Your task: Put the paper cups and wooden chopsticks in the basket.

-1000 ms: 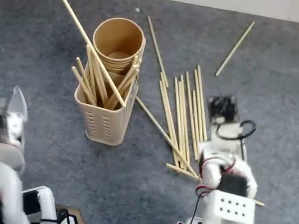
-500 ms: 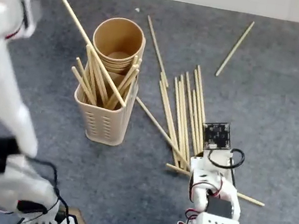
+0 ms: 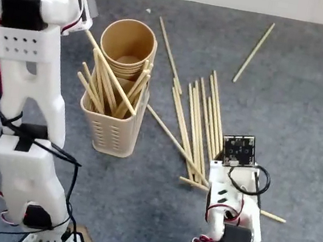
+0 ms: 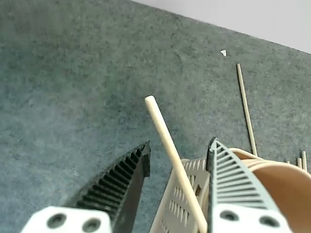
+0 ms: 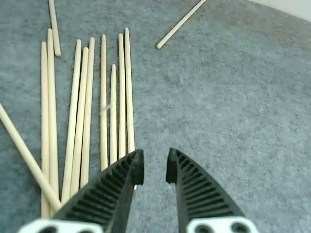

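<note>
Hovering up beside the far left corner of the basket [image 3: 113, 132], the left gripper [image 4: 180, 143] had its jaws spread wide, and the tip of one long chopstick [image 4: 163, 131] – leaning out of the basket – rose between them without being pinched. The basket stood upright on the grey carpet, with the stacked paper cups [image 3: 128, 42] sitting in its far half and a sheaf of chopsticks [image 3: 102, 87] propped in its near half, their tips fanning above the rim. To the right of the basket, a loose bundle of chopsticks [image 3: 197, 127] lay flat on the carpet, roughly parallel, with one longer stick crossing over them from the basket's side. A single chopstick [image 3: 170, 48] lay just right of the cups, and another [image 3: 253, 52] rested well apart from the basket, farther right. The right gripper [image 5: 154, 167] hung over the near end of that bundle – its jaws a narrow gap apart, holding nothing.
</note>
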